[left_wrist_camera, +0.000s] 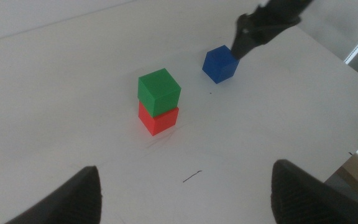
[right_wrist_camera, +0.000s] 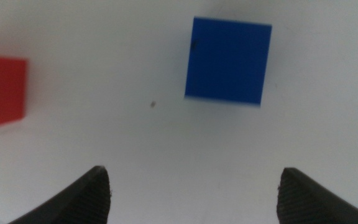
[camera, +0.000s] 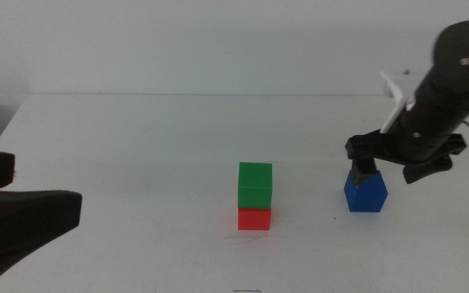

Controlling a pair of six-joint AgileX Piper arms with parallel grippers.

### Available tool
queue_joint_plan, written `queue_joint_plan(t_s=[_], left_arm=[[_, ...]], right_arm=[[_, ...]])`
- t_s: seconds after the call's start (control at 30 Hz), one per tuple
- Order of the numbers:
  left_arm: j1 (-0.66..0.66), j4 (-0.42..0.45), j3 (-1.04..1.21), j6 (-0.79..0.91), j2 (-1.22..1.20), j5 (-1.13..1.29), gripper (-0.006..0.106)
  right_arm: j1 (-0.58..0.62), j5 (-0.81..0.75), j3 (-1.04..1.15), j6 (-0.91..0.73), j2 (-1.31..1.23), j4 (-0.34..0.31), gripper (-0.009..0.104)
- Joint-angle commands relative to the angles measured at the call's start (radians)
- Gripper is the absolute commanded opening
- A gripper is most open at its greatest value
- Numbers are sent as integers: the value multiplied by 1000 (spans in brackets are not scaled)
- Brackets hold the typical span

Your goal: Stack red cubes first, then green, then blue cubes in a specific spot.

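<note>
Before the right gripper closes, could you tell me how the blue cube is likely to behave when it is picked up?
The blue cube looks solid with flat faces, so it should probably stay stiff and not roll. Its matte sides likely grip well between the open right gripper. It looks small, so probably light; an off-centre pinch might twist it.

The right claw [camera: 379, 167] partly hides the blue cube [camera: 368, 195], contact unclear.

The setting appeared to be a lab: a bare white table [camera: 137, 146] stood against a blank pale wall [camera: 202, 41].
</note>
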Motion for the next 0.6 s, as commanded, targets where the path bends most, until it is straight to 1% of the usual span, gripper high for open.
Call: queue_joint_plan(t_s=[0.0,0.2,0.3,0.57], left_arm=[[-1,-28,-23,0,5,-64,94],[-1,-25,-23,0,5,-64,94],[-1,-25,-23,0,5,-64,94],[-1,-25,-23,0,5,-62,94]], right_arm=[[-23,-8,-72,1,31,-22,87],[-37,-43,-145,1,136,-37,87],[-37,-80,-152,1,172,-36,87],[-59,-95,-159,1,238,-37,87]])
